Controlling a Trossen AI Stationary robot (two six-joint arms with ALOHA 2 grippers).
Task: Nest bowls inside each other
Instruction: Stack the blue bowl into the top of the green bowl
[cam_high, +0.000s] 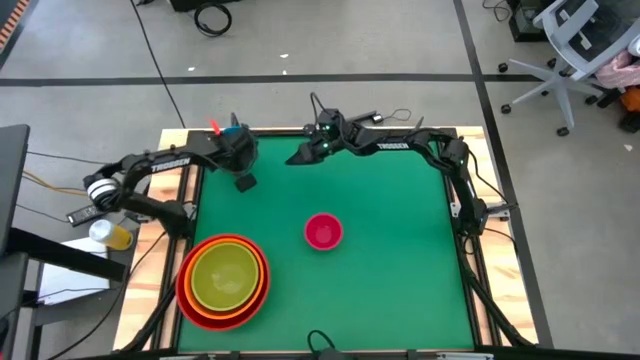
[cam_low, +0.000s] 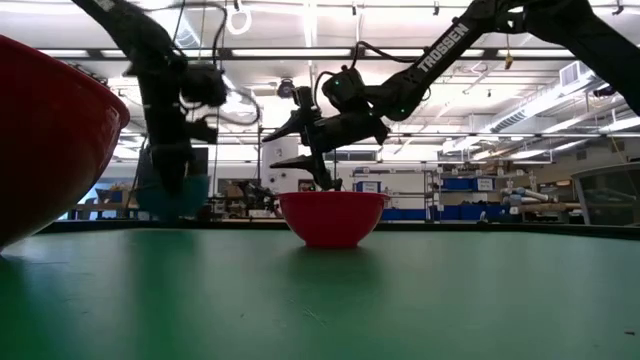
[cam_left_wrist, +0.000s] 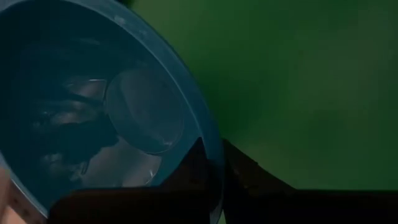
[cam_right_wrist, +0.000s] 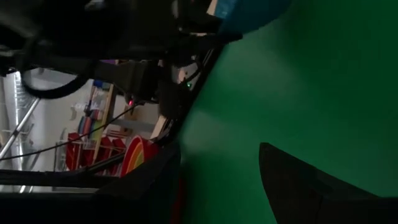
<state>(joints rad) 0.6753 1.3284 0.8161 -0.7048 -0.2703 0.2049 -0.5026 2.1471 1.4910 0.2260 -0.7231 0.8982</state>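
The blue bowl (cam_left_wrist: 93, 118) sits at the mat's far left corner, mostly hidden under my left gripper (cam_high: 240, 160), which is shut on its rim. In the low view the blue bowl (cam_low: 175, 195) shows below that arm; whether it rests on the mat I cannot tell. The small pink bowl (cam_high: 322, 231) stands upright on its base mid-mat. The yellow-green bowl (cam_high: 222, 275) sits inside the orange one (cam_high: 250, 302), which sits inside the red one (cam_high: 190, 300), at the near left. My right gripper (cam_high: 300, 155) hovers open at the far middle, right of the blue bowl. My left gripper pinches the blue bowl's rim (cam_left_wrist: 208, 146) between its two fingers, one finger (cam_left_wrist: 189, 171) inside the bowl and the other (cam_left_wrist: 255, 177) outside. It comes slanting down from above. The bowl's mouth faces up toward the wrist.
The green mat (cam_high: 400, 260) lies bare over its right half. A small orange-red object (cam_high: 213, 127) is on my left gripper. A yellow container (cam_high: 112, 235) stands off the table's left side. An office chair (cam_high: 575, 50) stands beyond the far right.
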